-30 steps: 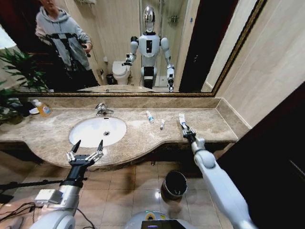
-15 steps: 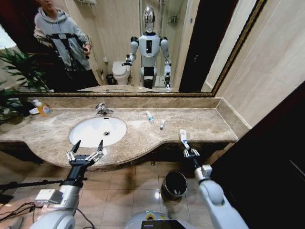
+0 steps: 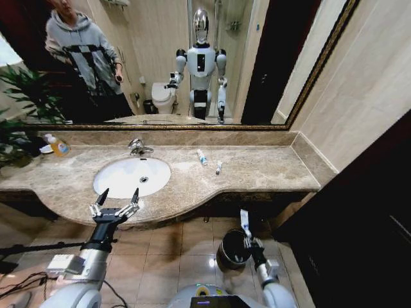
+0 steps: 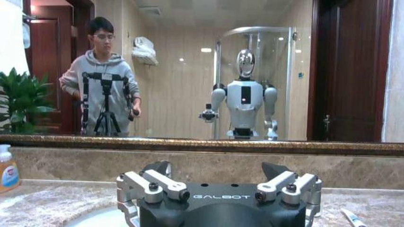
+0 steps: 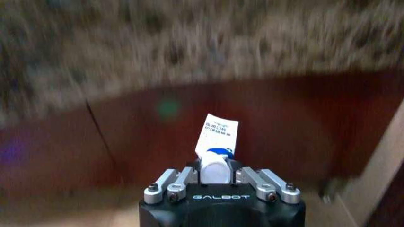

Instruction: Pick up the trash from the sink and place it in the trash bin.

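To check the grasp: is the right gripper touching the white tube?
Touching. The right wrist view shows the right gripper shut on the white tube, its fingers pressing both sides.

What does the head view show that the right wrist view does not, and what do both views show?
Head view alone: the sink, two small tubes on the counter, the trash bin on the floor, and the open left gripper at the counter's front edge. Right wrist view alone: the tube's printed end and blue band, seen close. Both: the right gripper, shut on a white tube.
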Robot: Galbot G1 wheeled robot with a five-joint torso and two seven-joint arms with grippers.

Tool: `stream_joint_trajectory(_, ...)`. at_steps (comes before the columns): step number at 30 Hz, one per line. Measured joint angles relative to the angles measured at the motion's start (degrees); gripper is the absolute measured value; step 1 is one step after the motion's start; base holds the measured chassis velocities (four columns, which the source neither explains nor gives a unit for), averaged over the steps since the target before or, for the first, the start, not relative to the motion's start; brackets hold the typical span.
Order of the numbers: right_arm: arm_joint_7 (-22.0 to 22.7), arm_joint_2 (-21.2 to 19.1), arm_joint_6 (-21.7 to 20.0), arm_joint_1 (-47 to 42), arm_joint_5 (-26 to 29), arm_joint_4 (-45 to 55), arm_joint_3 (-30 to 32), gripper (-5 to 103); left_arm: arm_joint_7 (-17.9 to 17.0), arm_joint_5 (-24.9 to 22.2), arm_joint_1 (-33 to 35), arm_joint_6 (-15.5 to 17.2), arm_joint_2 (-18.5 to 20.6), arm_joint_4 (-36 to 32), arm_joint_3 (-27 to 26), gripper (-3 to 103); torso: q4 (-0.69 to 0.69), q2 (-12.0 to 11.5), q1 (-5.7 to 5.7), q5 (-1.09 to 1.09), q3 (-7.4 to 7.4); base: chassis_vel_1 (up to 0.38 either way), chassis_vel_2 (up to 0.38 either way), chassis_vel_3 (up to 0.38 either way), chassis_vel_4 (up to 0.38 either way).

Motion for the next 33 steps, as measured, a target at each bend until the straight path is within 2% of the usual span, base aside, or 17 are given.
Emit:
stream_joint_trajectory(8, -1.9, -0.4, -0.5, 5.3, -5.7, -13.1, -0.3, 25, 0.0, 0.0, 0.0, 0.0, 0.0, 0.0, 0.0, 100, 0.0, 0.0, 0.0, -0.01, 0.0, 0.0, 0.0, 0.0, 0.0)
stream_joint_trajectory(11, -3.2, -0.1, -0.9, 9.2, -10.5, -21.7, -0.2, 25, 0.0, 0.0, 0.0, 0.0, 0.0, 0.0, 0.0, 100, 0.0, 0.0, 0.0, 0.01, 0.0, 0.0, 0.0, 0.0, 0.0)
stream_joint_trajectory(19, -4.3, 1.7, -1.2, 15.5, -13.6, -33.5, 0.0, 25, 0.0, 0.0, 0.0, 0.0, 0.0, 0.0, 0.0, 100, 0.0, 0.0, 0.0, 0.0, 0.0, 0.0, 0.0, 0.0, 0.0)
stream_joint_trajectory(33, -4.2, 1.9, -1.3, 19.0, -15.1, -35.6, -0.2, 25, 0.0, 0.0, 0.0, 0.0, 0.0, 0.0, 0.0, 100, 0.0, 0.0, 0.0, 0.0, 0.0, 0.0, 0.0, 0.0, 0.0)
